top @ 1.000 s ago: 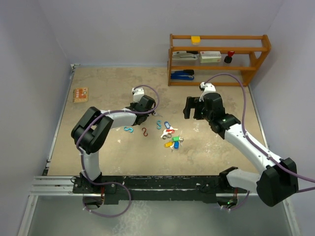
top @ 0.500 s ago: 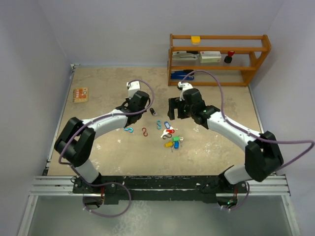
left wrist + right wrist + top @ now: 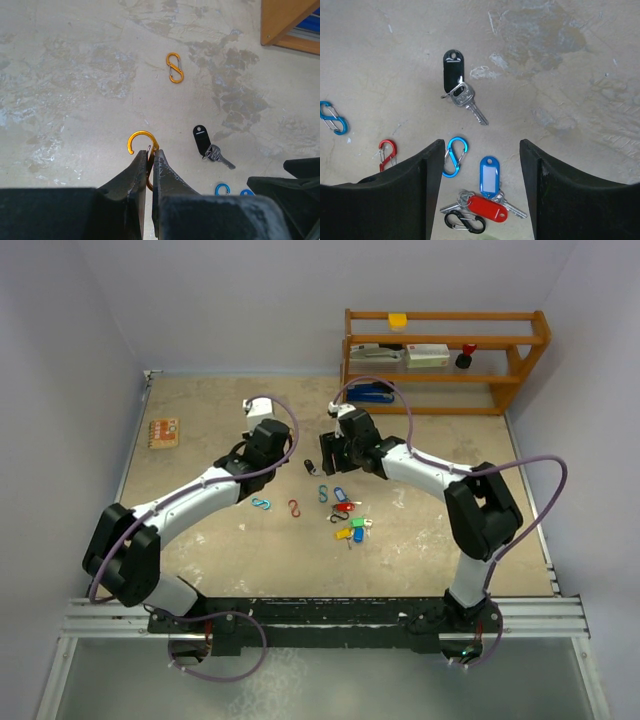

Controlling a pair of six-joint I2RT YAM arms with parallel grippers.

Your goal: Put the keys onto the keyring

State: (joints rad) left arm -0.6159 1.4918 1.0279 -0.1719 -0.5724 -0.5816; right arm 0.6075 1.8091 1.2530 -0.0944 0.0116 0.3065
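Observation:
My left gripper (image 3: 148,152) is shut on an orange carabiner clip (image 3: 141,138) and holds it above the table; it also shows in the top view (image 3: 280,455). My right gripper (image 3: 481,145) is open and empty, hovering over the keys; in the top view it (image 3: 330,458) faces the left gripper. A black-headed key (image 3: 454,70) lies ahead of it, also seen in the left wrist view (image 3: 201,139). A blue-headed key (image 3: 489,176) and a red-headed key (image 3: 487,208) lie between its fingers. Yellow, green and blue keys (image 3: 352,530) lie nearer the arms.
Loose clips lie around: a second orange one (image 3: 174,67), blue ones (image 3: 454,157) (image 3: 332,118), red (image 3: 386,151), black (image 3: 465,221). A wooden shelf (image 3: 445,360) stands at the back right. A small orange notebook (image 3: 163,432) lies far left.
The right gripper has swung left from right of the keys to above them. The left gripper, still shut on the orange clip, has risen.

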